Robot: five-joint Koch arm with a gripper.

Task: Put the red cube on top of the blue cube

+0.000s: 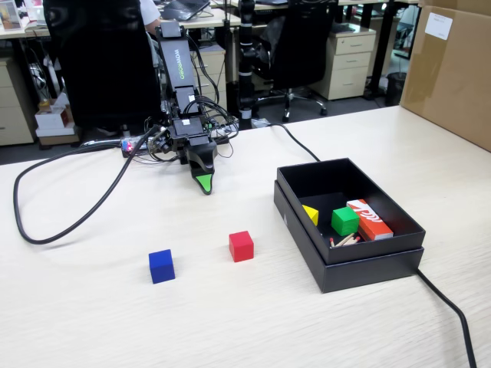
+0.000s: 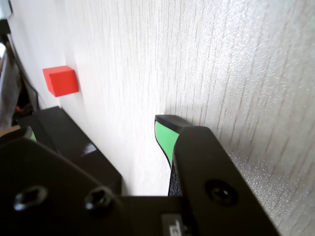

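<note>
The red cube (image 1: pixel 241 246) sits on the pale wooden table, with the blue cube (image 1: pixel 161 266) about a hand's width to its left and slightly nearer the camera in the fixed view. My gripper (image 1: pixel 204 182) hangs low over the table behind both cubes, tips pointing down, well apart from them. In the wrist view the red cube (image 2: pixel 60 81) lies far off at the upper left. There my gripper (image 2: pixel 96 129) stands open, its green-padded fingertips (image 2: pixel 165 137) wide apart with table and part of a black box between them. The blue cube is out of the wrist view.
A black open box (image 1: pixel 368 272) stands right of the red cube, holding a green cube (image 1: pixel 344 221), a yellow piece (image 1: pixel 310 215) and a red-and-white box (image 1: pixel 370 218). Black cables (image 1: pixel 46 230) run across the table. A cardboard box (image 1: pixel 453 69) stands at the far right.
</note>
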